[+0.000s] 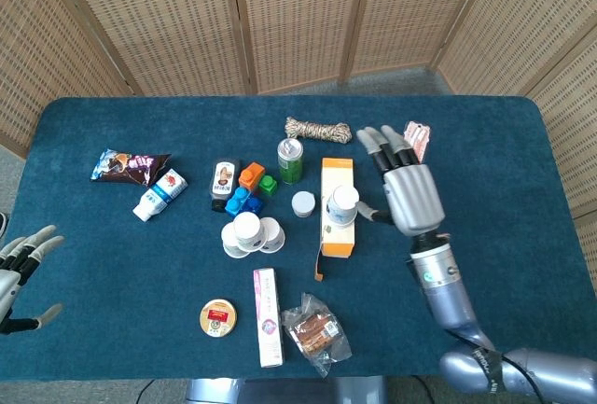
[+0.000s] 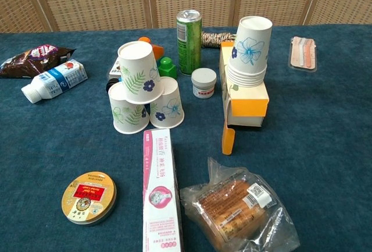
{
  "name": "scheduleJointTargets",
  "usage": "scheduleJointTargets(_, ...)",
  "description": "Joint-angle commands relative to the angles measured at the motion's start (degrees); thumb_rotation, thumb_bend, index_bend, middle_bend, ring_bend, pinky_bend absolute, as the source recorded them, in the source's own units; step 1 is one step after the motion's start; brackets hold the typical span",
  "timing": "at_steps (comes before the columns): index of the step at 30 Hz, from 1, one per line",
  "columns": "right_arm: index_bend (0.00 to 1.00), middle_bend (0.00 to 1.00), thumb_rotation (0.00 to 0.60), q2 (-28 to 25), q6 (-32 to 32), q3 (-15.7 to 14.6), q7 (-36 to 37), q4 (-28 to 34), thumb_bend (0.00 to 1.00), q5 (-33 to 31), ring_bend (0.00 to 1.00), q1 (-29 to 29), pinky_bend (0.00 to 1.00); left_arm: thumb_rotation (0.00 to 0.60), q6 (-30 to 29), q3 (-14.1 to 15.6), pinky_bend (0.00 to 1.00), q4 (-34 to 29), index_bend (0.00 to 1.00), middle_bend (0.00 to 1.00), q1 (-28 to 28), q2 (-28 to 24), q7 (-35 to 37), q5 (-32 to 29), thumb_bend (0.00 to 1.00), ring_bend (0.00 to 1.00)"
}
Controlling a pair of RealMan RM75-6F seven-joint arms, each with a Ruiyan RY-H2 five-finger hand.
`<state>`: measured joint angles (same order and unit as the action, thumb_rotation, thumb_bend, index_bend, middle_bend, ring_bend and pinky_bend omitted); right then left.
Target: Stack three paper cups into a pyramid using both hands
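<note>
Right robot hand (image 1: 408,191) seemingly open, cup pyramid (image 2: 144,88) well left

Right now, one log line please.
pyramid: three cups stacked | right hand: open, beside spare cup stack | left hand: open, table edge

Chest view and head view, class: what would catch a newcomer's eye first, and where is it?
The three-cup pyramid stands left of centre, its top cup leaning on the two below. Right of it, a stack of cups sits on the orange box. In the head view the right hand hangs open beside that box.
</note>
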<state>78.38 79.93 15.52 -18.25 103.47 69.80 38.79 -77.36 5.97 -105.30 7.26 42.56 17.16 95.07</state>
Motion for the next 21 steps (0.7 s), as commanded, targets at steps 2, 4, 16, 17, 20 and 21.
scheduleJointTargets(2,0.01,0.02,0.6,-3.0,-0.2,-0.9,7.1,-4.3,0.03,2.1,0.0,-3.5,0.16,0.6,0.0,0.1,0.0,-0.1,0.08,0.0,0.0,0.1,-0.3,0.1,0.31,0.0)
scheduleJointTargets(4,0.02,0.02,0.6,-3.8,-0.3,-1.2,10.0,-6.0,0.03,2.6,0.0,-4.6,0.16,0.6,0.0,0.1,0.0,-0.2,0.08,0.0,0.0,0.1,-0.5,0.2,0.31,0.0)
scheduleJointTargets(16,0.02,0.02,0.6,-5.8,0.4,-3.5,22.6,-16.4,0.02,3.2,0.0,-12.1,0.16,0.6,-0.2,0.3,0.0,-0.4,0.08,0.0,-0.2,0.2,-1.2,0.4,0.31,0.0)
scheduleJointTargets(17,0.02,0.02,0.6,-5.9,0.4,-3.7,23.3,-17.1,0.02,3.1,0.0,-12.6,0.16,0.6,-0.2,0.3,0.0,-0.5,0.08,0.0,-0.2,0.2,-1.4,0.5,0.31,0.0)
scheduleJointTargets(20,0.02,0.02,0.6,-6.1,0.6,-4.5,25.4,-19.9,0.02,3.4,0.0,-14.5,0.16,0.6,-0.5,0.4,0.0,-0.6,0.08,0.0,-0.4,0.2,-1.8,0.6,0.31,0.0)
scheduleJointTargets(21,0.02,0.02,0.6,-6.1,0.9,-4.7,26.0,-20.8,0.02,3.5,0.0,-15.1,0.16,0.6,-0.5,0.4,0.0,-0.7,0.08,0.0,-0.4,0.2,-1.8,0.7,0.31,0.0)
